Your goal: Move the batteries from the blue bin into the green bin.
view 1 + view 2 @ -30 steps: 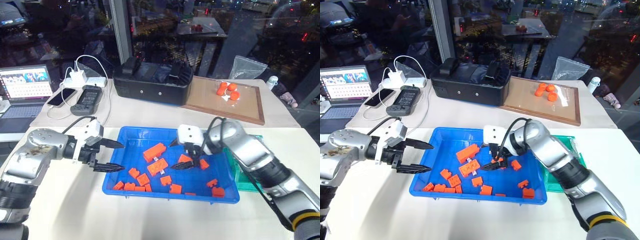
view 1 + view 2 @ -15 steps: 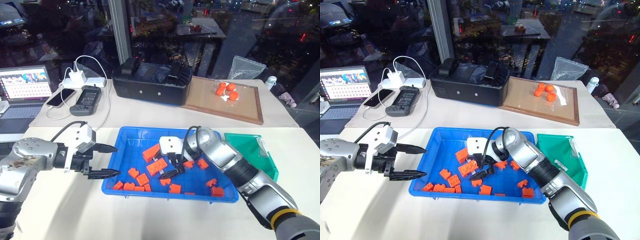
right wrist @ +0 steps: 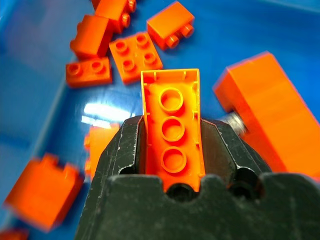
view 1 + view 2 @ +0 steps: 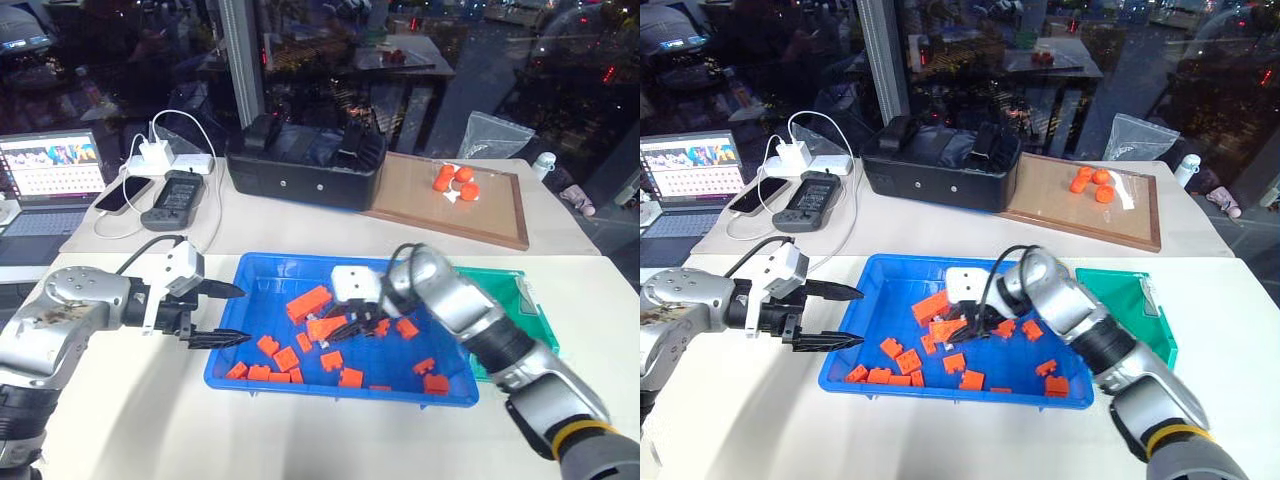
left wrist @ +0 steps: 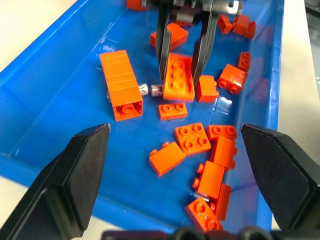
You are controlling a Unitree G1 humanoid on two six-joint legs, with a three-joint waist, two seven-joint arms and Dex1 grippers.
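White table [image 4: 130,420] under my robot, dark windows behind it. At the back I see a black box [image 4: 305,165], a wooden board [image 4: 480,215] with small orange things [image 4: 455,182] on it, and a laptop [image 4: 50,170] off to the left.

Up front sits the blue bin [image 4: 270,285]. It has lots of orange blocks [image 5: 192,137] lying on its floor. The green bin [image 4: 1115,295] is just to the right of it, touching its side or nearly so.

My right claw [image 5: 179,80] reaches down into the middle of the blue bin. Its two fingers are pinching a long orange brick [image 3: 172,100], one finger on each long side. The brick shows its hollow bottom in the right wrist view.

I can make out two batteries [image 5: 151,90]. They are tiny silver sticks lying flat on the blue floor. They show in the small gap between a big long orange block [image 5: 120,82] and the pinched brick. One is just beside one finger of the right claw, on the outside of it, not between the fingers. So the claw has the brick, and the batteries lie next to it.

My left claw [image 4: 240,314] hangs at the left edge of the blue bin, pointing in toward the blocks. Its fingers are spread wide with nothing in them. The batteries are well apart from this claw.
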